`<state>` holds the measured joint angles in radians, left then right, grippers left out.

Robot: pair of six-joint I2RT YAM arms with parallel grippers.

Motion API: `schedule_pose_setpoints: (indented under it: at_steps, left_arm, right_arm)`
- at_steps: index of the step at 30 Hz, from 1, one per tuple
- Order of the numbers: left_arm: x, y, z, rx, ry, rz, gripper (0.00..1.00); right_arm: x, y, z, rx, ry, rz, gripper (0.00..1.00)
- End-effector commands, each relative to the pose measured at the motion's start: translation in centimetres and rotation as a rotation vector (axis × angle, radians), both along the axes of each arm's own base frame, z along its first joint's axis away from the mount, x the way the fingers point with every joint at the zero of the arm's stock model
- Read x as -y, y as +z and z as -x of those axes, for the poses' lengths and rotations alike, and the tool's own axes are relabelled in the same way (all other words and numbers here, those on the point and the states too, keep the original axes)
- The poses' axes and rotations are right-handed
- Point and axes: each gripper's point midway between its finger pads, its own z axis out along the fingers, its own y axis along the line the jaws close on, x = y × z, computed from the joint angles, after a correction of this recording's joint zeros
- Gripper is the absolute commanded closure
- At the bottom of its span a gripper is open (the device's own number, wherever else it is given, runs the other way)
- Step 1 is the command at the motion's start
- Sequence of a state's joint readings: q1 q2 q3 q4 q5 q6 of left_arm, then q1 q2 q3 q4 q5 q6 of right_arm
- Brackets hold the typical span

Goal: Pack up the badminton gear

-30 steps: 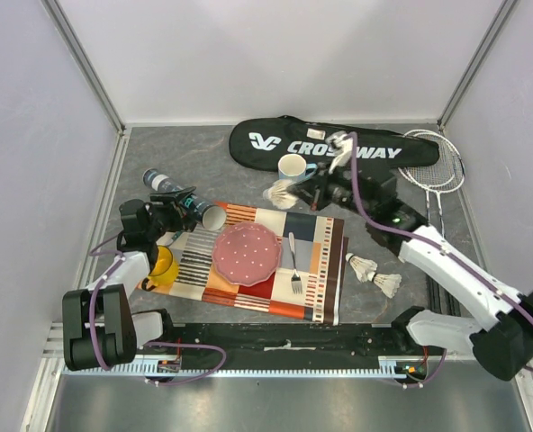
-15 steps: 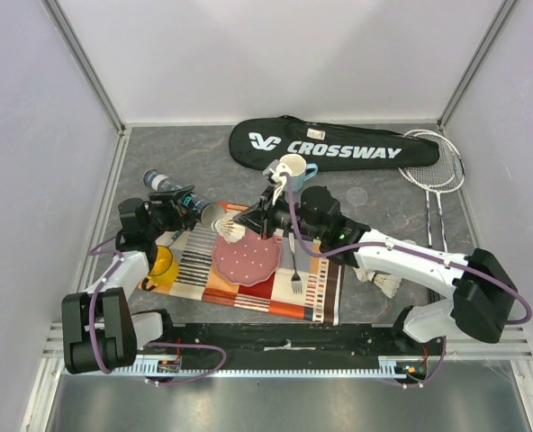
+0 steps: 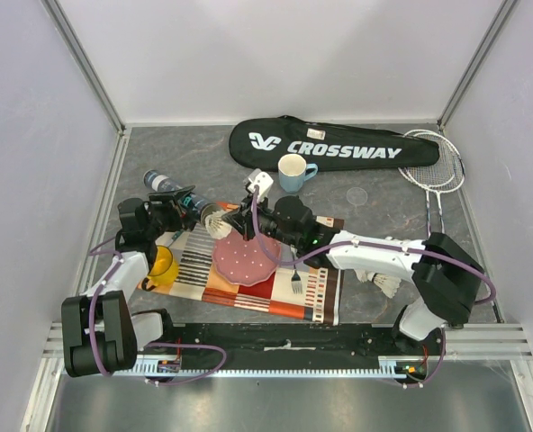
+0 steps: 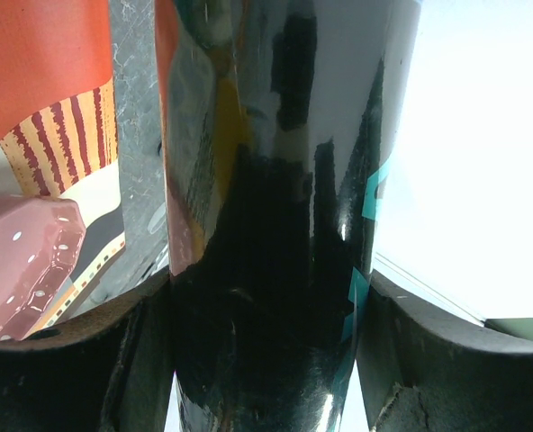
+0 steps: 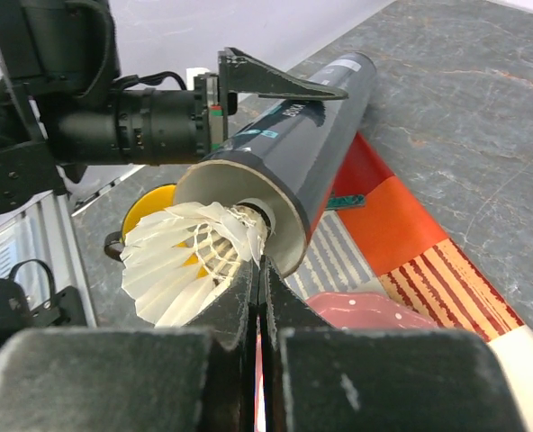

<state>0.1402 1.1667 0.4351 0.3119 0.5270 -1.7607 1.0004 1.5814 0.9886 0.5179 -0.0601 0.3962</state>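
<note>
Steadiness seemed the key: with the left gripper (image 3: 176,207) clamped round the long dark cylindrical tube (image 5: 313,135), the white feathered shuttlecock (image 5: 187,259) at its open mouth, pinched in the tightly closed right gripper (image 5: 259,268), wanted a straight cork-first push.

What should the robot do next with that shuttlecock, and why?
Probably ease the right gripper forward along the tube, pushing the shuttlecock deeper in. Its cork end sits just at the tube's open mouth while the feathers flare outside, and the left gripper is clamped around the tube, so it looks braced for the push.
</note>
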Motion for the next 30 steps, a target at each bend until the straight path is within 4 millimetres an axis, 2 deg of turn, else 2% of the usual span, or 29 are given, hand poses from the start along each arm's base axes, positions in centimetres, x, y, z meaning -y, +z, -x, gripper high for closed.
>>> schedule_pose_setpoints:
  at_steps: [1, 7, 10, 14, 21, 25, 30]
  left_arm:
    - [0.2, 2.8, -0.3, 0.050, -0.012, 0.029, 0.98]
    - [0.2, 2.8, -0.1, 0.048, -0.013, 0.022, 0.98]
    - [0.2, 2.7, -0.1, 0.047, -0.014, 0.021, 0.98]
    - [0.2, 2.7, 0.0, 0.046, -0.011, 0.019, 0.98]
    - [0.1, 2.5, -0.1, 0.042, -0.009, 0.016, 0.98]
    - [0.1, 2.5, -0.1, 0.042, -0.006, 0.016, 0.98]
    - [0.1, 2.4, 0.0, 0.043, -0.008, 0.016, 0.98]
  right_arm:
    - [-0.8, 3.5, -2.0, 0.103, -0.083, -0.075, 1.00]
    - [-1.7, 3.6, -2.9, 0.098, -0.099, -0.072, 0.99]
    - [-2.1, 3.3, -3.0, 0.091, -0.111, -0.051, 0.86]
    - [-2.2, 2.8, -2.9, 0.076, -0.118, -0.022, 0.78]
    - [-0.7, 1.8, -2.3, 0.022, -0.145, 0.020, 0.61]
    - [0.2, 3.1, -1.6, 0.007, -0.146, 0.014, 0.49]
    - [1.0, 3.5, -1.5, -0.012, -0.165, 0.034, 0.38]
